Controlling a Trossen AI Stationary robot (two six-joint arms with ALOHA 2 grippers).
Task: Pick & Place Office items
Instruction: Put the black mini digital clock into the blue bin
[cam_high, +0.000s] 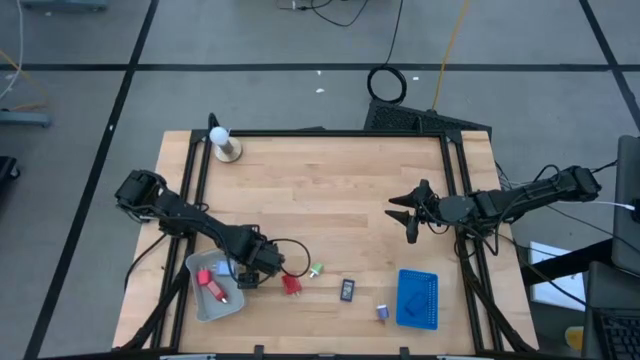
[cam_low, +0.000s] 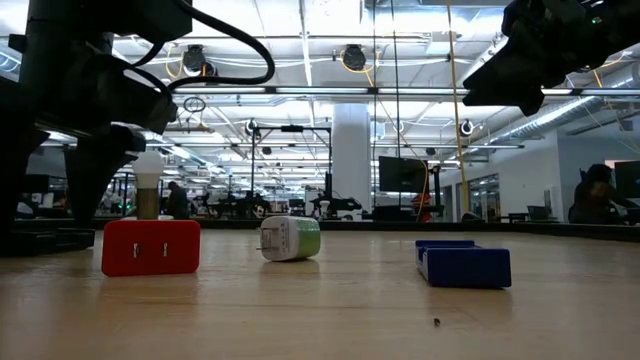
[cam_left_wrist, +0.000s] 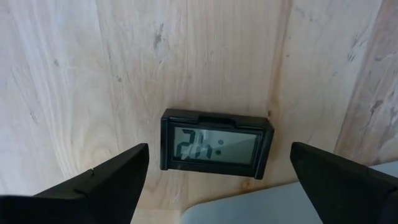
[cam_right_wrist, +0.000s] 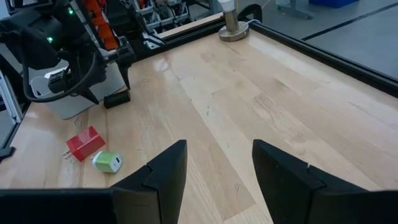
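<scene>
I see L gripper (cam_left_wrist: 217, 180) spread wide over black clock (cam_left_wrist: 216, 144), not touching; R gripper (cam_right_wrist: 217, 171) half-open, empty, mid-table.

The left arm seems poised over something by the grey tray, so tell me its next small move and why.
Probably lower the left gripper straight down and close on the small black clock. Its fingers stand wide open on either side of the clock, which lies flat on the wooden table just beside the grey tray, not yet gripped. The right gripper waits off to the side.
</scene>
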